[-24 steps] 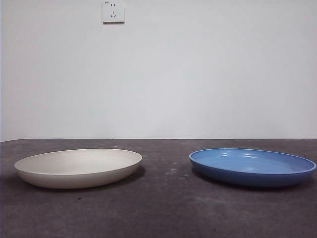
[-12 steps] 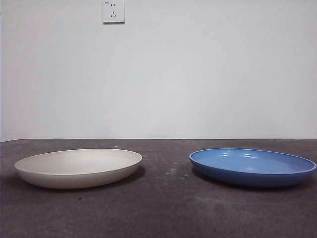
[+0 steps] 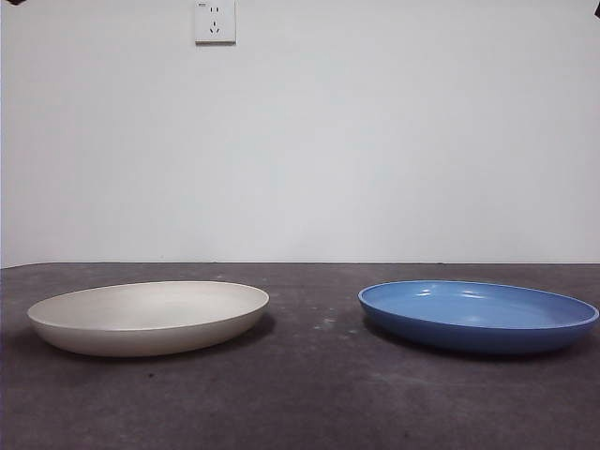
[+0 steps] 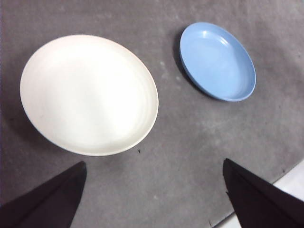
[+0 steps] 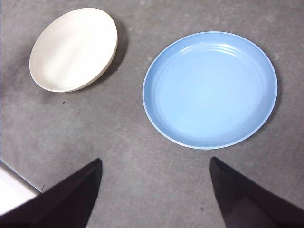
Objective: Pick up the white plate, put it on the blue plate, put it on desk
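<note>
We hold our left gripper (image 4: 152, 194) high above the desk (image 3: 309, 394), jaws spread wide with nothing between them; the white plate (image 4: 89, 94) lies below it toward eleven o'clock. Our right gripper (image 5: 154, 190) hangs equally high with its jaws wide apart and empty, the blue plate (image 5: 210, 89) under it toward one o'clock. From the front, the white plate (image 3: 148, 317) sits flat on the desk at about eight o'clock and the blue plate (image 3: 478, 314) at about four, apart, bare desk between them. Beyond them, on the wall (image 3: 375, 141), a socket (image 3: 215, 21) sits at eleven o'clock.
</note>
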Available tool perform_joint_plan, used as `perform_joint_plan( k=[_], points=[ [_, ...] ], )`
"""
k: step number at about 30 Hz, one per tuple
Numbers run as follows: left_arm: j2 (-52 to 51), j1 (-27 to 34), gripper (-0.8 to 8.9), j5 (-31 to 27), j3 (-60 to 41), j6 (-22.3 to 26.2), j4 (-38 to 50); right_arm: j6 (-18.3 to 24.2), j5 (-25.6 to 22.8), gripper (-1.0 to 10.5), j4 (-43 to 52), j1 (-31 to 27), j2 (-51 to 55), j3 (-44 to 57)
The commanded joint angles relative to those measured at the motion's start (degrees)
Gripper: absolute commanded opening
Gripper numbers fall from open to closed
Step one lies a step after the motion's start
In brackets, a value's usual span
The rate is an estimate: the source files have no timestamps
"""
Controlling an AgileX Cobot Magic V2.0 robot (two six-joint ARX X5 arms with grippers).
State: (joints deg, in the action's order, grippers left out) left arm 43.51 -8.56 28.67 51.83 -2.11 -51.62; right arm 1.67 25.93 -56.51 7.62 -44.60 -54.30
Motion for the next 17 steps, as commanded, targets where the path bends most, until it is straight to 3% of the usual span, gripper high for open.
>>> perform_joint_plan(
  k=[1,7,17],
  points=[
    [1.6,-0.2,4.66,-1.4,1.3,-1.6,2.1,-0.2,0.2,3.6,0.3,0.2,-0.2,-1.0],
    [6.6,-0.2,4.65,-6.7,2.5,-5.0,5.0,-0.2,0.2,3.6,0.3,0.2,-0.2,-1.0],
    [21.7,-0.2,4.64,-14.3,8.1,-4.8,6.8,-0.2,0.2,3.6,0.4,0.2,-0.2,-1.0]
  ],
)
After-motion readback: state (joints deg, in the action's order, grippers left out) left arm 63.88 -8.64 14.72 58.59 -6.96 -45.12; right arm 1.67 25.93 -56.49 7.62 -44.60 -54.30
